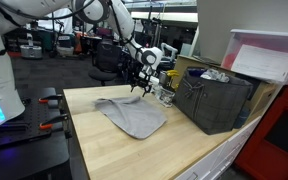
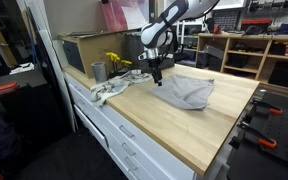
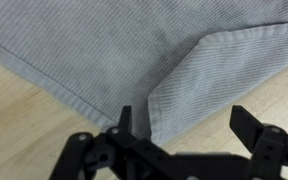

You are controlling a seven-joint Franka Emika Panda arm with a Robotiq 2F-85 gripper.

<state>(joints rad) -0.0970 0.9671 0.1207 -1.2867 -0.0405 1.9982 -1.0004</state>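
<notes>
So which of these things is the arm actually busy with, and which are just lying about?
Under the gripper: grey cloth, one corner folded over; the open fingers, poised over its edge.
Lying about: dark crate, metal cup, crumpled white rag, all on the table beside the cloth.
</notes>
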